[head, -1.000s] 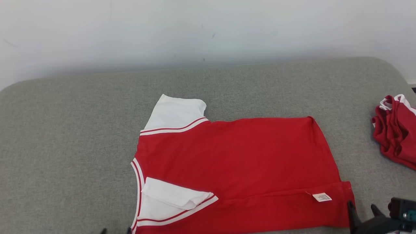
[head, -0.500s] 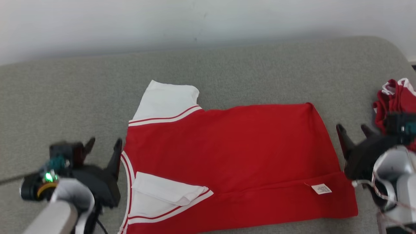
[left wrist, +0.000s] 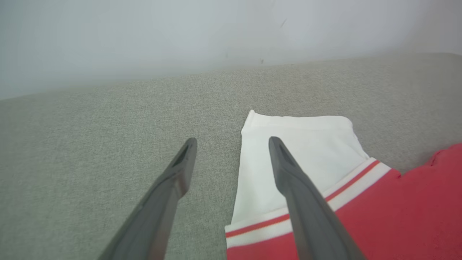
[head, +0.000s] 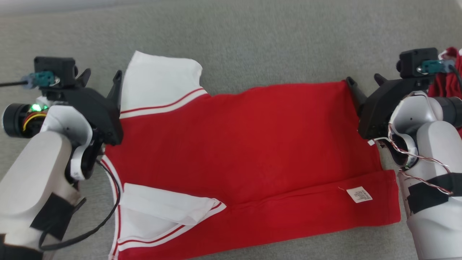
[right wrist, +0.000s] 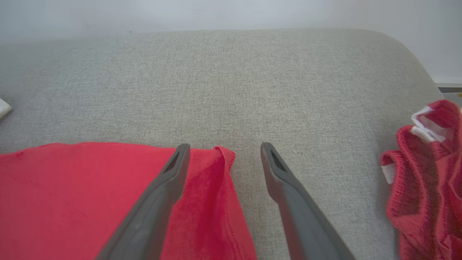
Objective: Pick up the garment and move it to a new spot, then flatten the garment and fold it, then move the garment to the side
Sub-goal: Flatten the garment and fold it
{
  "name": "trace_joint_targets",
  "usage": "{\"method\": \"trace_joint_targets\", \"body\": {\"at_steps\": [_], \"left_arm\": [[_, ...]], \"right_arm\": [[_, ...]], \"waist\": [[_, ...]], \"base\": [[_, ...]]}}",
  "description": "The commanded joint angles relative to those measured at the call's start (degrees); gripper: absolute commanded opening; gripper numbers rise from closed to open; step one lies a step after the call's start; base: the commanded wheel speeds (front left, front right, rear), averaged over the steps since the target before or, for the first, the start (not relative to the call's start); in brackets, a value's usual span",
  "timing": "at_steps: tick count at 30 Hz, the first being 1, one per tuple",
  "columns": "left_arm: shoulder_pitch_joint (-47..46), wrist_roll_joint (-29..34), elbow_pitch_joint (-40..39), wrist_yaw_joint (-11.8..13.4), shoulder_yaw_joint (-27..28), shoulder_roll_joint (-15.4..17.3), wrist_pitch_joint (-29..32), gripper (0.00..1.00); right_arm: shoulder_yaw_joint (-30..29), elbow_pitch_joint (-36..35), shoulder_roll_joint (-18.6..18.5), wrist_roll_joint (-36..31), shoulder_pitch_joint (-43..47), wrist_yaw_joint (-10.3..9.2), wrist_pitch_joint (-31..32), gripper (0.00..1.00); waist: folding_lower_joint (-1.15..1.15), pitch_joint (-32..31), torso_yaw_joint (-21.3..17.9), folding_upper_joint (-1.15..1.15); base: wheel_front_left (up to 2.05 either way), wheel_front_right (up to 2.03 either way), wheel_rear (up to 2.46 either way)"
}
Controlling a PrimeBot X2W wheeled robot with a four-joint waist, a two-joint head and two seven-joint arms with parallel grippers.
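Observation:
The red garment (head: pixel 245 144) with white sleeves lies spread flat on the grey cushion (head: pixel 252 43), its near edge folded over and showing a white label (head: pixel 359 194). The near sleeve (head: pixel 169 209) is folded onto itself. My left gripper (head: pixel 103 74) stands open at the left edge of the far white sleeve (left wrist: pixel 299 144); in the left wrist view that edge lies between the fingers. My right gripper (head: pixel 362 78) is open at the garment's far right corner (right wrist: pixel 216 173), which lies between the fingers in the right wrist view. Neither holds cloth.
A second red and white garment (right wrist: pixel 426 173) lies bunched at the cushion's right end, just beyond my right wrist, and it appears as a red heap (head: pixel 449 81) in the head view. A pale wall (left wrist: pixel 180 36) runs behind the cushion. Bare cushion stretches left of the sleeve.
The head camera has tilted down. Both arms have come up from the bottom edge and reached forward to the far sleeve and the far right corner. The garment lies as before.

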Motion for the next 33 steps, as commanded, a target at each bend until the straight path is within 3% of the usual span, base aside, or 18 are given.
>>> {"method": "trace_joint_targets", "body": {"at_steps": [1, 9, 15, 23, 29, 31, 33], "left_arm": [[-1.11, 0.09, 1.17, -0.11, -0.11, -0.54, -0.54, 1.00], [-6.66, 1.01, 8.75, -1.95, -1.11, -2.77, -2.22, 1.00], [-9.17, 1.74, 13.28, -1.61, -1.30, -2.46, -2.37, 1.00], [-11.91, 3.31, 18.17, -1.58, -2.63, -0.93, -0.39, 1.00], [-11.60, 2.17, 19.91, -2.81, -3.95, -1.60, 3.71, 1.00], [-11.39, 1.78, 20.14, -3.28, -4.35, -1.73, 5.62, 0.86], [-11.12, 1.13, 20.15, -3.85, -4.64, -1.64, 7.53, 0.45]], "right_arm": [[0.46, 0.67, -0.22, 0.69, -0.79, -0.01, -0.57, 1.00], [3.34, 3.12, -0.12, 1.53, -5.23, -0.01, -2.39, 1.00], [5.29, 3.72, -0.44, 2.60, -6.23, -0.01, -3.45, 1.00], [7.86, 3.77, -0.23, 3.05, -6.74, -0.01, -3.47, 1.00], [9.19, 3.20, -0.29, 3.38, -7.01, -0.01, -2.73, 1.00], [9.55, 3.19, -0.61, 3.76, -7.23, -0.01, -2.25, 1.00], [9.79, 3.03, -0.72, 3.72, -7.79, -0.01, -1.70, 1.00]], "waist": [[-0.02, 3.22, -2.00, -0.01], [-0.02, 5.49, -3.32, -0.01], [-0.02, 6.67, -4.49, -0.01], [-0.02, 7.71, -6.29, -0.01], [-0.02, 8.48, -6.64, -0.01], [-0.02, 8.63, -6.63, -0.01], [-0.02, 8.78, -6.58, -0.01]], "base": [[0.00, 0.00, 0.00], [0.00, 0.00, 0.00], [0.00, 0.00, 0.00], [0.00, 0.00, 0.00], [0.00, 0.00, 0.00], [0.00, 0.00, 0.00], [0.00, 0.00, 0.00]]}}
